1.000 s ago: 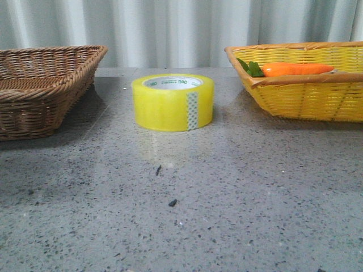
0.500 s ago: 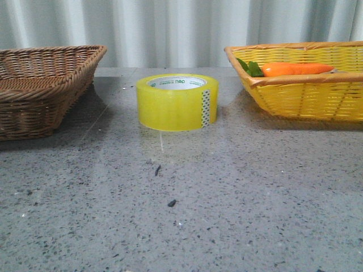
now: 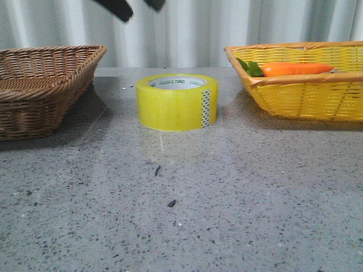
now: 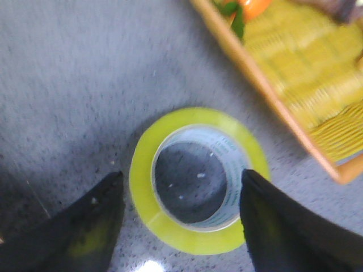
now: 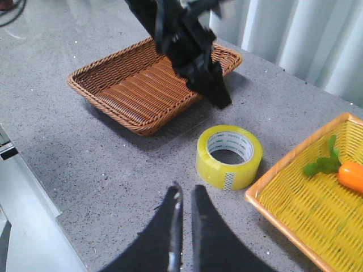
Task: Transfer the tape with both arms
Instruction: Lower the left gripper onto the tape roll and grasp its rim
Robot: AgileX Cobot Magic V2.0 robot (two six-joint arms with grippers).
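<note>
The tape [image 3: 173,107], a wide yellow roll with a white printed core, lies flat at the middle back of the table, its patterned seam strip facing front right. My left gripper [image 3: 138,8] is open and empty, high above the roll, with only its dark fingertips showing at the top of the front view. In the left wrist view the tape [image 4: 187,241] lies below, between the spread fingers of the left gripper [image 4: 181,178]. My right gripper [image 5: 186,192] is shut and empty, well above the table and short of the tape [image 5: 227,164].
A brown wicker basket [image 3: 39,85] stands at the back left. A yellow basket [image 3: 306,96] at the back right holds an orange carrot [image 3: 295,69] with green leaves. The grey speckled table [image 3: 181,215] stretches in front of the tape.
The tape shifted slightly right and its seam strip turned right between the two earlier frames. My left gripper's fingertips have now come into the top of the front view.
</note>
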